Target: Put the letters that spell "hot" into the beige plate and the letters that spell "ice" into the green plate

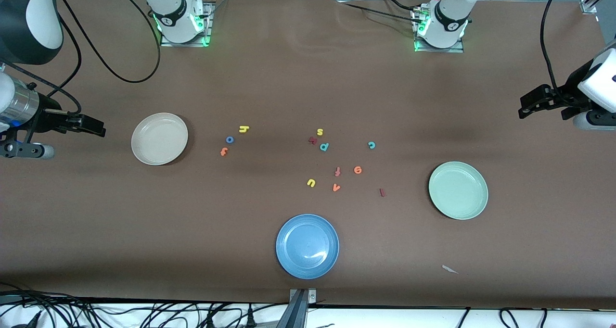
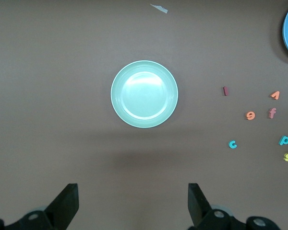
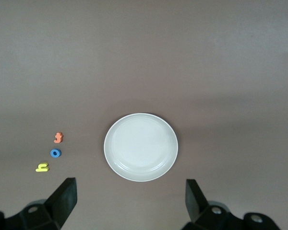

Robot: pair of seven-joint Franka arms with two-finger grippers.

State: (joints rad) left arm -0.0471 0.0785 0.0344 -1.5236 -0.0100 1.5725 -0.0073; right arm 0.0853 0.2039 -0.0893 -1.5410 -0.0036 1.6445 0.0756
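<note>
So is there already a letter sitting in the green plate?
No, the green plate holds nothing; the teal c, orange e and dark red i all lie on the table beside it.

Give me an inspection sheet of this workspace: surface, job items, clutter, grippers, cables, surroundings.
Surface: brown table, bare except for plates, letters and a small white scrap.
Job items: beige plate and green plate both empty; yellow h, blue o and orange t grouped beside the beige plate; teal c, orange e and dark red i loose on the table.
Clutter: blue plate, empty; spare letters mid-table.
Grippers: left gripper open, waiting above the table near the green plate; right gripper open, near the beige plate.
Cables: black cables trail from the arms.
Surroundings: arm mounts, a metal stand and wiring at the table's edges.
</note>
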